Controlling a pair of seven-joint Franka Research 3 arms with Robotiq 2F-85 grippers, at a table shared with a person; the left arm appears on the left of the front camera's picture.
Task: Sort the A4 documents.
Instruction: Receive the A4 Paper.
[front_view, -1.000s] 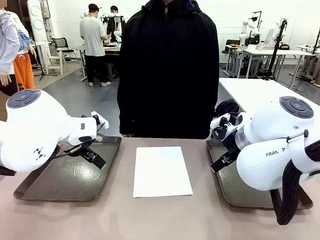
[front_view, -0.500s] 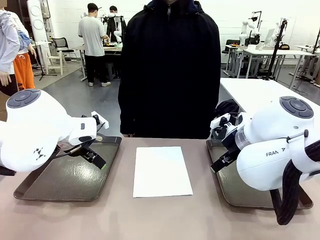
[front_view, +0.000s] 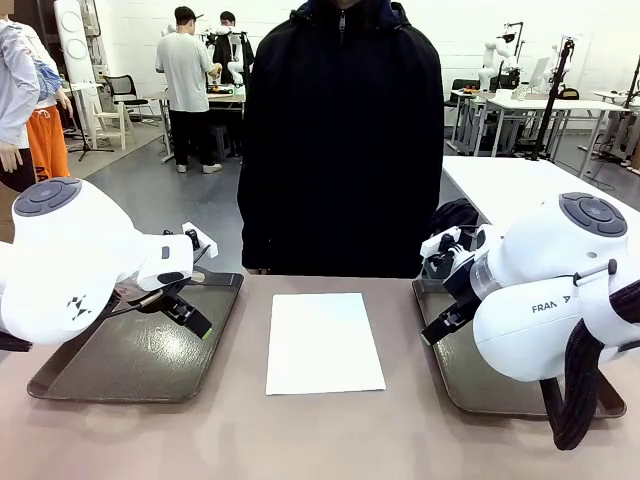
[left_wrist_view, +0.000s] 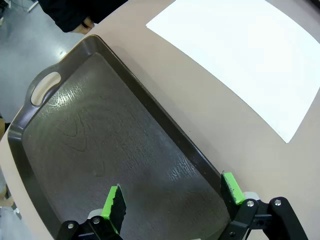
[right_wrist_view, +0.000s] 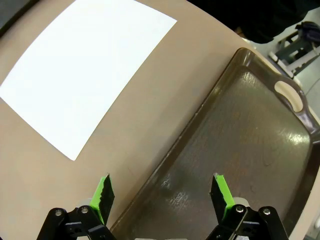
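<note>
Front view: the white paper (front_view: 325, 343) lies flat on the brown table (front_view: 320, 440), in the middle, between two dark trays. A person (front_view: 340, 140) in a black coat stands at 12 o'clock of it, at the far edge. The left tray (front_view: 110, 365) sits at 9 o'clock of the paper and the right tray (front_view: 480, 390) at 3 o'clock. The paper touches neither. I cannot tell whether it is one sheet or several.

The left gripper (front_view: 195, 320) hangs above the left tray with its fingers apart and nothing between them. In the left wrist view the green-padded fingers (left_wrist_view: 114, 202) rise at 6 o'clock, the left one seen against the tray floor, the right one at the tray rim. The paper lies at 1 o'clock of them, well apart, beyond the tray rim and a strip of bare table.

The right gripper (front_view: 440, 328) hangs near the inner rim of the right tray, its fingers also spread and empty. In the right wrist view one finger (right_wrist_view: 104, 194) shows against the table and the other against the tray floor, with the rim running between them. The paper lies at 11 o'clock of them, apart from both.
</note>
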